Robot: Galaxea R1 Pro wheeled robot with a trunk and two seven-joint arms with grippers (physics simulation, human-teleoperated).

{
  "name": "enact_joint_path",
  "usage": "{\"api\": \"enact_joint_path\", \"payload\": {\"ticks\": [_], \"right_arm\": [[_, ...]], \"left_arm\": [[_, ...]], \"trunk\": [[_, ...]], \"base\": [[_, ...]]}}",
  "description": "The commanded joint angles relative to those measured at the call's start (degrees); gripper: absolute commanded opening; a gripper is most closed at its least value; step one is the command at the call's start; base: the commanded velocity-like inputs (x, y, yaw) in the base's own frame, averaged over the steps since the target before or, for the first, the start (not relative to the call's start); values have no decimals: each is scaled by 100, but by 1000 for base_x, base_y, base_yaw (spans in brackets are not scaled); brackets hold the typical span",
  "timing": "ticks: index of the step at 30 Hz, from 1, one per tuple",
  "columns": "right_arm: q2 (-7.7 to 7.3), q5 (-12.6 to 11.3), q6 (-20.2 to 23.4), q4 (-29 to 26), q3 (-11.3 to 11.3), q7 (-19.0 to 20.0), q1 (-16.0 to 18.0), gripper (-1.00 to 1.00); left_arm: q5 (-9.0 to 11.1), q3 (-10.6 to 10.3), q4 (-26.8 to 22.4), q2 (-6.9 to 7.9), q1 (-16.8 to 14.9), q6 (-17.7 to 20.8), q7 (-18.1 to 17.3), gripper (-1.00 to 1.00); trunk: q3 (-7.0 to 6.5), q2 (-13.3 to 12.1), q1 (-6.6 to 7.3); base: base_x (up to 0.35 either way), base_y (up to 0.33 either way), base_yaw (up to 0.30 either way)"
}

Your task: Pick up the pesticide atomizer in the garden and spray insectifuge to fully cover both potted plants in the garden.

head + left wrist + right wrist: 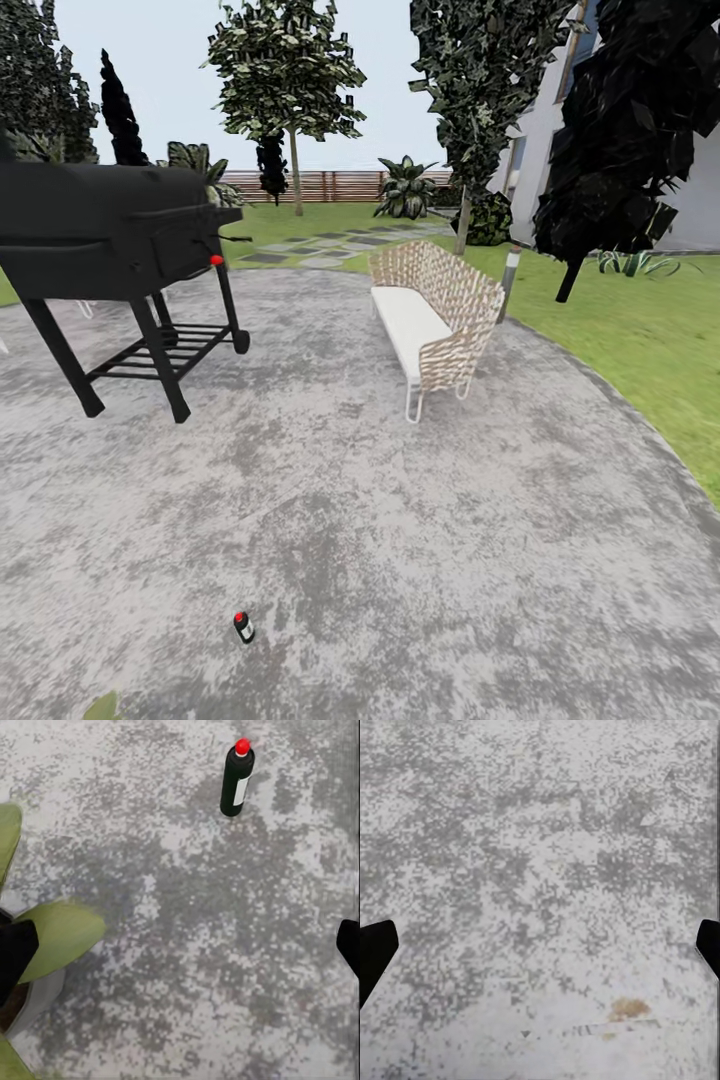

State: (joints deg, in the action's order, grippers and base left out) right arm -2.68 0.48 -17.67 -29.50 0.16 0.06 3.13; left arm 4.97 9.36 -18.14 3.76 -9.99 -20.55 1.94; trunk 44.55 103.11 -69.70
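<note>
step: reach atomizer [243, 627] | stood upright on patio [400, 520], near potted plant [52, 937] | left tool [180, 945] spread, right tool [540, 945] spread | advice: descend squarely over bottle, grip body below red cap

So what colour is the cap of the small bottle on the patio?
Red, on a dark bottle with a pale label; the left wrist view shows it best.

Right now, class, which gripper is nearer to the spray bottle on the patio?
Left. The bottle stands upright on the patio ahead of the left gripper, fingers wide apart. The right gripper looks down on bare patio, no bottle before it.
</note>
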Motion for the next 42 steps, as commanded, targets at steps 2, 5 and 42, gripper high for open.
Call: {"api": "enact_joint_path", "payload": {"ticks": [2,5,42], "right_arm": [[2,5,-18,5,4,-1,3,100],[4,5,-19,5,5,-13,3,100],[-19,5,41,-1321,-18,-27,44,100]], "left_arm": [[50,-22,3,2,-3,-19,8,100],[50,-22,3,2,-3,-19,8,100],[-386,-88,-80,161,-517,67,-52,100]], "trunk": [[5,2,-1],[5,2,-1],[5,2,-1]], "base": [[190,-148,0],[124,-52,83],[54,-1,27]]}}
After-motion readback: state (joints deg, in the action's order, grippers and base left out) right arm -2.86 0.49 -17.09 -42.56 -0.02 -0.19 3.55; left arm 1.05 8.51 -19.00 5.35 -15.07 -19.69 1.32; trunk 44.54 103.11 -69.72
